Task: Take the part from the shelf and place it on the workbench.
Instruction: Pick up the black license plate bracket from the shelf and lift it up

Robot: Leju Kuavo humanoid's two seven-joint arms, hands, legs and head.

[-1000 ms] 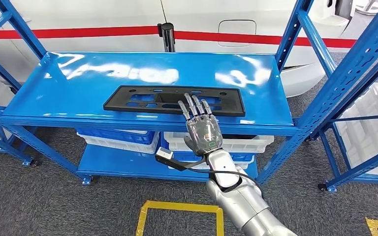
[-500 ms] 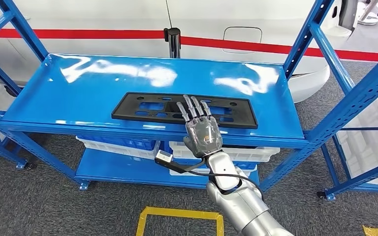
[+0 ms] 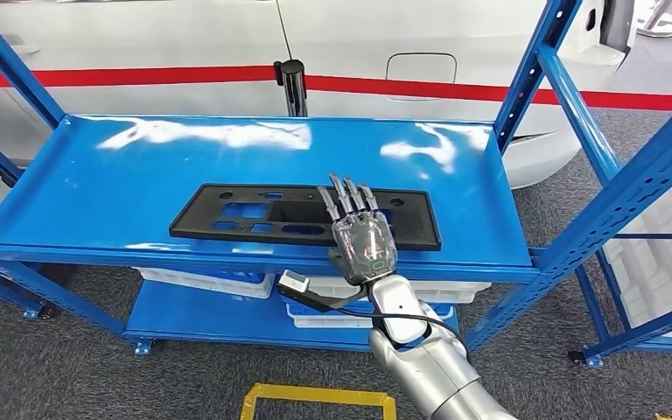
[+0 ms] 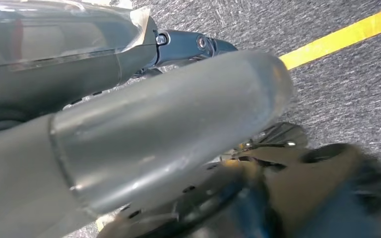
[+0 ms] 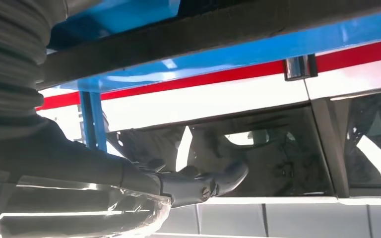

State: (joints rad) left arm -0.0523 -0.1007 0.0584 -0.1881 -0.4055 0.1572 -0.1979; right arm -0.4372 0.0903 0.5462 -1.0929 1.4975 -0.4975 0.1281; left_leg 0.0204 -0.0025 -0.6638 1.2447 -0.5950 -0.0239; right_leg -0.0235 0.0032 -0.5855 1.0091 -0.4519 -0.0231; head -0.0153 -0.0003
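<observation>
The right hand [image 3: 363,242] reaches in over the front edge of the shelf [image 3: 96,201], fingers extended and spread, holding nothing; its fingertips lie over the right-centre of the part [image 3: 254,214]. The part, a flat black plate, lies on the shelf top with its long axis parallel to the front edge, extending mostly to the hand's left. The left hand is open; whether it is moving cannot be determined. Beyond the shelf stands a white car [image 3: 359,44].

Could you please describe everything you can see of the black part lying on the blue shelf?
The black part is a long, flat rectangular panel, matte like moulded plastic, with several rectangular cutouts and small holes. It lies flat near the front edge of the shelf, lengthwise along it. The right robot hand reaches over its right portion, fingers extended across it; actual contact cannot be confirmed.
</observation>
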